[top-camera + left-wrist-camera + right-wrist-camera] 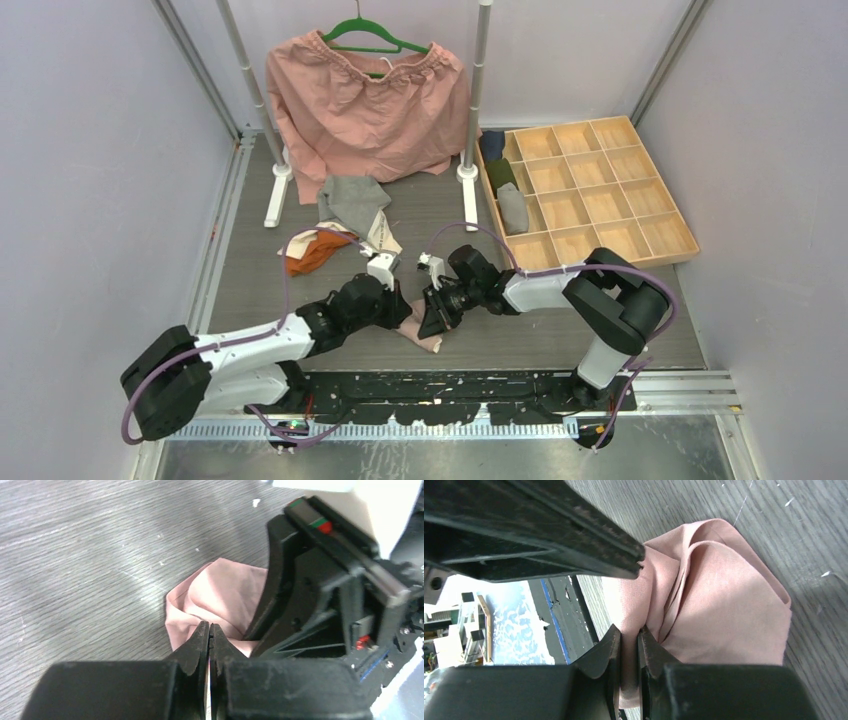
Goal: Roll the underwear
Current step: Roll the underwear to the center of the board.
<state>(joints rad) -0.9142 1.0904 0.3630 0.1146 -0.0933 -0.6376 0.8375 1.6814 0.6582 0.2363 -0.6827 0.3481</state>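
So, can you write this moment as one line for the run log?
task: roll underwear | item: pink underwear, bunched, not yet rolled | left gripper: shut, tips at the cloth | right gripper: shut on a fold

The left pincer [209,628] and right pincer [629,635] sat tip to tip over the pink underwear [424,338], with almost no room between them. Behind them, a cloth pile [352,202] and rack posts [476,100] blocked the way. A tray [600,200] filled the back right. The counter [520,342] was bare on the near right.
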